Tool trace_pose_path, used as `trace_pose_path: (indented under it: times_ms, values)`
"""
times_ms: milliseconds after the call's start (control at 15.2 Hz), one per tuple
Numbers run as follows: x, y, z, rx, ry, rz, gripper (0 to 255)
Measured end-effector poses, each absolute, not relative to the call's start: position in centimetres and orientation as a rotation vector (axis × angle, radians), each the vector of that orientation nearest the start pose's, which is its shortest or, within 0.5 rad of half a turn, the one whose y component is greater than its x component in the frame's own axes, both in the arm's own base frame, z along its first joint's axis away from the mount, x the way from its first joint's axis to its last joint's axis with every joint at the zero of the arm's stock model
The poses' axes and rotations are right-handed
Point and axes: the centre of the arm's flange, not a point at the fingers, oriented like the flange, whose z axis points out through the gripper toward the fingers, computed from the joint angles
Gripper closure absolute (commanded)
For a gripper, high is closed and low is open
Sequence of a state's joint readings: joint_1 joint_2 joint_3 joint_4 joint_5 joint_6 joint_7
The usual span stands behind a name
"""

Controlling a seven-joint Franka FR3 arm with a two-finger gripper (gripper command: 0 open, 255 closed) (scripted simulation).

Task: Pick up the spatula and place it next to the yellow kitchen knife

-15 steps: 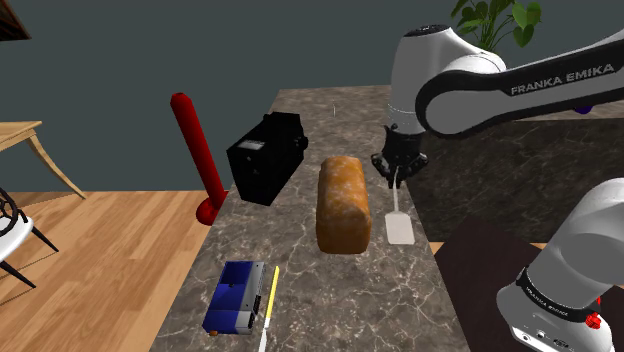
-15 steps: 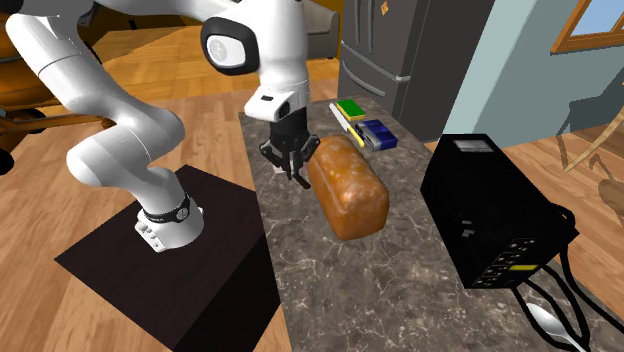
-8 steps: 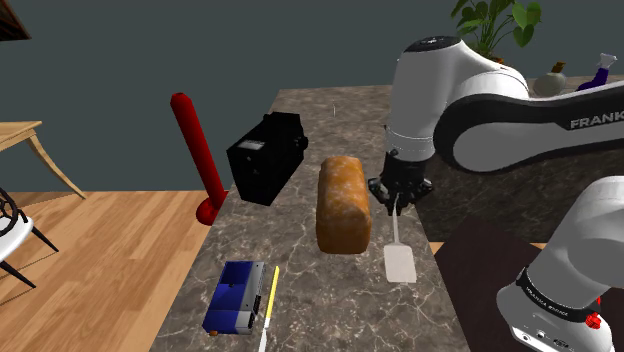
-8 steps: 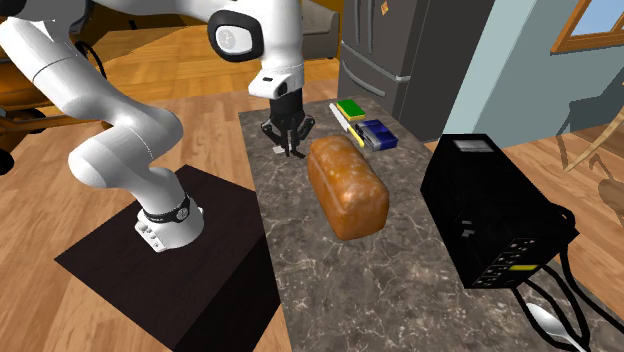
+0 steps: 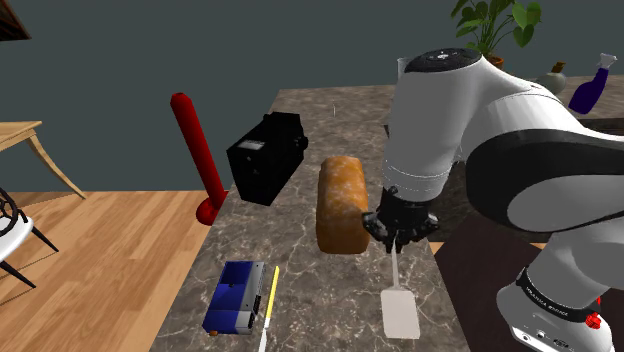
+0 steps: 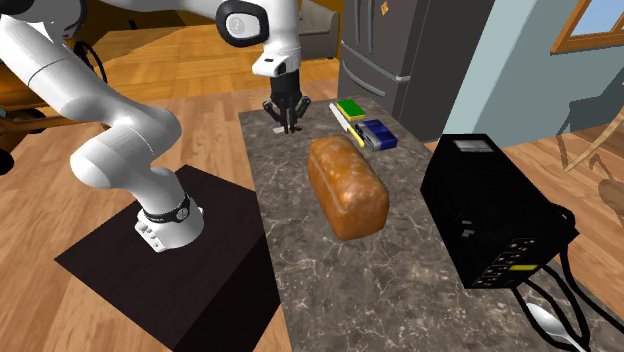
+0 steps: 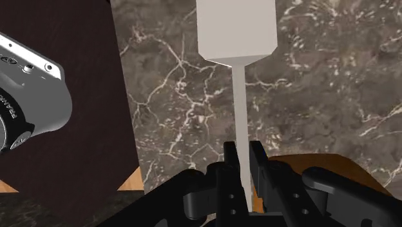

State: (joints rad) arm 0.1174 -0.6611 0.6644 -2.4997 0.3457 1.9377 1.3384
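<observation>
Arm: bending down over the bench [image 5: 318, 300], gripper [image 5: 400, 232] pointing downward.
Gripper: pinching the spatula [image 5: 401, 311] handle, blade hanging by the bench's stand-side edge.
Room: bare marble lying between spatula and knife [image 5: 270, 295].

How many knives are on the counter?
1. The yellow knife lies beside the blue box near one end of the counter. The black box might hide another.

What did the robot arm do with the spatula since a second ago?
The pincer, shut on the spatula all along, carried it along the counter beside the bread loaf, toward the end where the yellow knife lies. The loaf, the knife and the black box stayed put.
</observation>
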Motion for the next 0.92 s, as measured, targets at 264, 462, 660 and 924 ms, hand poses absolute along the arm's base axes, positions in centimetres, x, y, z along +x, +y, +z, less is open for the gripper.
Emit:
trace_pose_path:
  times_ms: [264, 462, 660, 924]
  values:
    - [22.5, 34.3, 45.6, -2.92, 1.222, -0.098, 255]
    - [20.3, 37.2, 45.3, -2.92, 1.222, -0.098, 255]
    - [18.0, 40.5, 45.4, -2.92, 1.223, -0.099, 255]
    - [15.3, 45.4, 45.4, -2.92, 1.222, -0.097, 255]
